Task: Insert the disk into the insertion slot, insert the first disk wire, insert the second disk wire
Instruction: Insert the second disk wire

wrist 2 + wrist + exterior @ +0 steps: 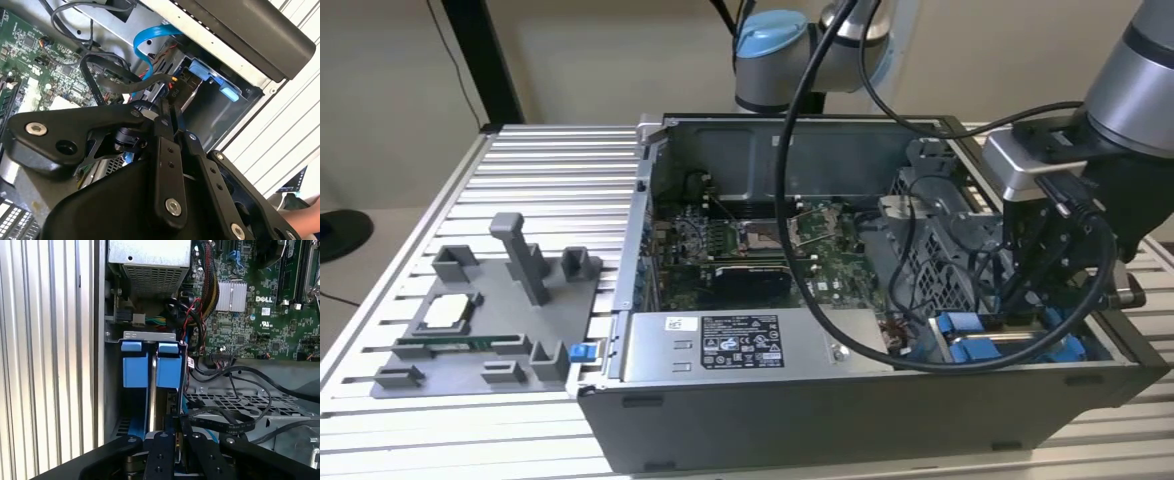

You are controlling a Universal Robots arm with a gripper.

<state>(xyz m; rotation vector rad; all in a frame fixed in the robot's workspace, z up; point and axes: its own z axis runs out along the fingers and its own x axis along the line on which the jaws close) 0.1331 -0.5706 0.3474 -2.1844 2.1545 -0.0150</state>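
Sitting in the insertion slot (150,336), the disk (150,370) shows its bright blue frame tabs side by side at the bay's mouth in the first wrist view, so the insertion itself looks done; in the exterior view those blue tabs (974,335) lie at the case corner toward the exterior view's right, just below the arm; by my judgement the drive is stiff, fairly heavy for its size and shock-sensitive, best taken by the blue plastic frame edges, never by the labelled face or the connector end; a blue flat data cable (145,42) loops above the bay in the second wrist view, beside a bundle of thin coloured power leads, both limp and springy, best held at the plug body, not along the wire; the pincer (172,437) hangs directly over the bay, its fingers (165,125) drawn close together around what seems a dark cable or plug, though whether it truly has hold of it I cannot tell; a black cable (225,422) curls across the perforated grey cage (240,402) just beside; farther out stand the power-supply box (740,345), the green motherboard (747,245), and a grey parts fixture (480,320) on the ribbed metal surface (534,160)
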